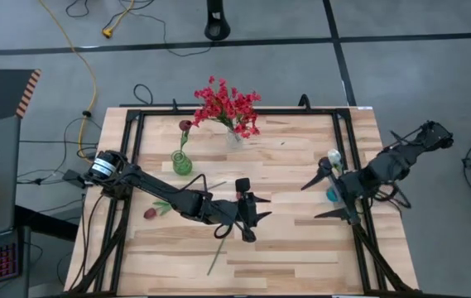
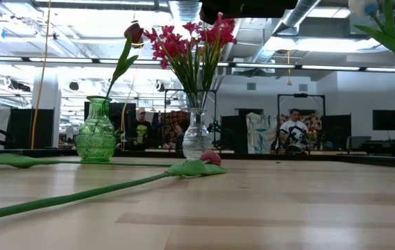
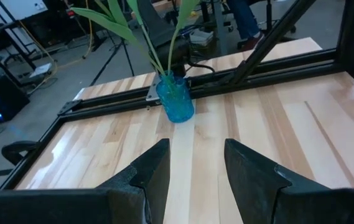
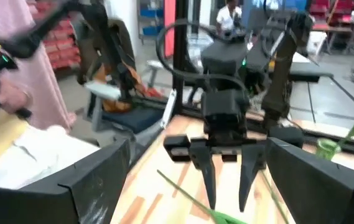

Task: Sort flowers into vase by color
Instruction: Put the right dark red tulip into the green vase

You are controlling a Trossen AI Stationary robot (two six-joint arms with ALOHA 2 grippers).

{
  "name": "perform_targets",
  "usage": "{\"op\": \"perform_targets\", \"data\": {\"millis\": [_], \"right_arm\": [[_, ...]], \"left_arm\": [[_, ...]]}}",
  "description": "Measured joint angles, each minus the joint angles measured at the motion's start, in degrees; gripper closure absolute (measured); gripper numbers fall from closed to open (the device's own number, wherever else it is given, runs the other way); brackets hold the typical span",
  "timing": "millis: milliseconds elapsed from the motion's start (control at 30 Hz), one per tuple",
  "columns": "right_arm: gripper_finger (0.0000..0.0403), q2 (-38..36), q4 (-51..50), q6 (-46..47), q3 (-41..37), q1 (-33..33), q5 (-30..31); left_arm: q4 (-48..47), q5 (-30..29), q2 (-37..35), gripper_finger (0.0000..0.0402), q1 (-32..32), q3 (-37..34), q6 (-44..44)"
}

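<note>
On the tabletop (image 1: 301, 248), a maroon tulip (image 1: 150, 213) lies flat just beside the left arm, and a loose green stem (image 1: 217, 248) stretches toward the front edge. Red sprays (image 1: 227, 106) already stand in the clear vase (image 1: 234, 138), one maroon bud sits in the green vase (image 1: 182, 162), a white bud in the blue vase (image 3: 175, 99). Left end effector (image 1: 250, 217) hovers mid-table, fingers parted, holding nothing — right end effector (image 1: 332, 194) moves wide open above the blue vase. Risk, I'd say: pinching a thin stem flat against wood could let it slip — or the right arm's elbow could tip that blue vase.
</note>
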Motion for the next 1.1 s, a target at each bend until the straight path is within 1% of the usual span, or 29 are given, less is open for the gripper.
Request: {"op": "perform_targets", "data": {"millis": [100, 233, 500, 733, 1100], "right_arm": [[0.0005, -3.23, 0.50, -0.01, -1.92, 0.01, -1.63], [0.0005, -8.60, 1.56, 0.23, -6.34, 0.01, -2.04], [0.0005, -17.73, 9.99, -0.07, -16.52, 0.02, -2.26], [0.0005, -19.21, 11.45, -0.12, -20.41, 0.02, -2.28], [0.0005, -19.18, 11.63, 3.28, -25.25, 0.01, -2.30]], "left_arm": [[0.00, 0.01, 0.00, 0.0261, 0.00, 0.00, 0.09], [0.00, 0.01, 0.00, 0.0261, 0.00, 0.00, -0.13], [0.01, 0.01, 0.00, 0.0261, 0.00, 0.00, -0.27], [0.00, 0.04, 0.00, 0.0261, 0.00, 0.00, -0.83], [0.00, 0.07, 0.00, 0.0261, 0.00, 0.00, -0.91]]}}
